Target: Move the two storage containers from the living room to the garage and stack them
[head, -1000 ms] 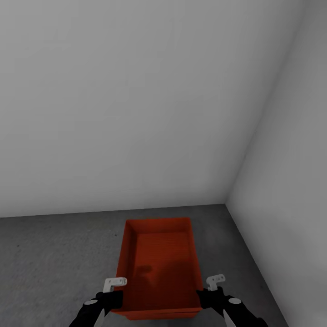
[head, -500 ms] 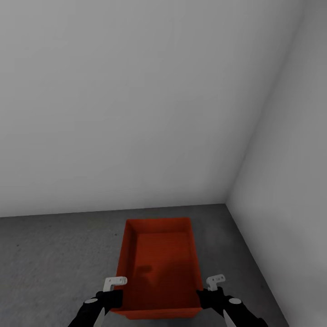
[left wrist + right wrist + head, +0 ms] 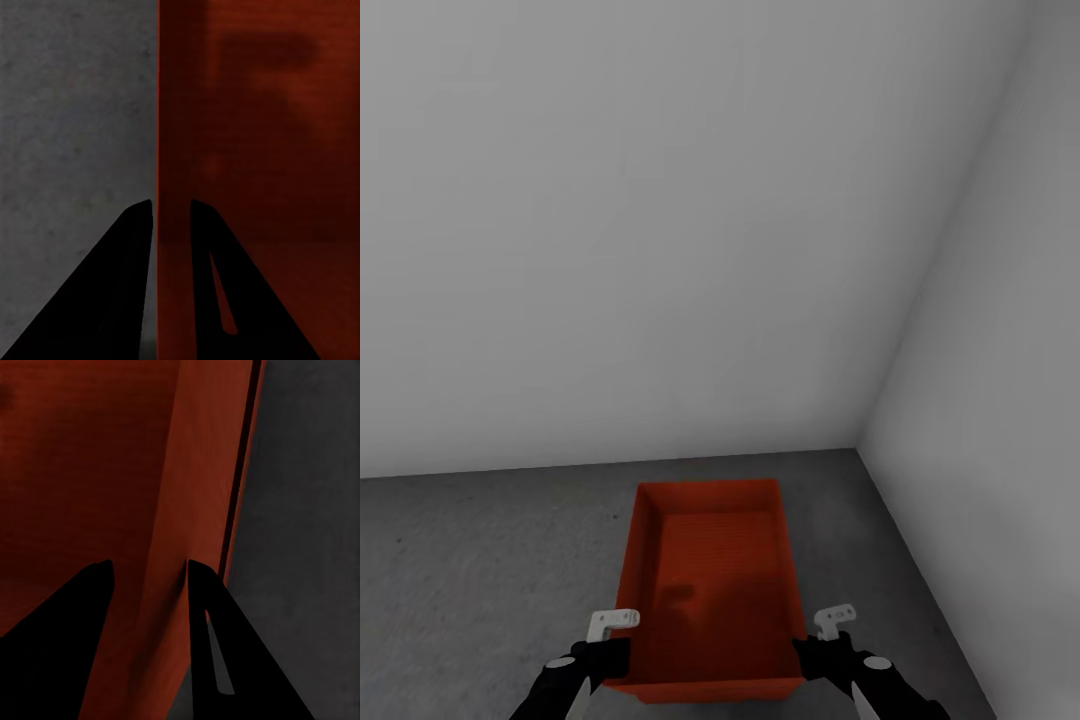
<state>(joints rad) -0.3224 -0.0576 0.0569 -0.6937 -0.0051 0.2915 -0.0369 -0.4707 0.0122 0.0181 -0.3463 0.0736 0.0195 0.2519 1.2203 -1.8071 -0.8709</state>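
In the head view an orange-red bin [image 3: 710, 585] stands open-topped on the dark grey floor [image 3: 470, 570], in the corner where two white walls [image 3: 660, 220] meet, nearer the right-hand wall. A seam low on its near face suggests a second bin beneath it, but I cannot tell for sure. The left pincer [image 3: 610, 655] sits at the bin's near left corner and the right pincer [image 3: 815, 655] at its near right corner, each black with a small white bracket above it; both arms enter from the lower edge. In the left wrist view the left pincer [image 3: 171, 214] straddles the bin's thin side wall [image 3: 174, 135], one finger over the concrete outside and the other over the red inside, the fingers standing apart with the inner one clear of the wall, not pinching it. In the right wrist view the right pincer [image 3: 148, 574] is at the opposite side wall [image 3: 191, 472], both fingertips on its inner side over the red; its fingers stand a little wider, with the outer finger against the wall's inner face.
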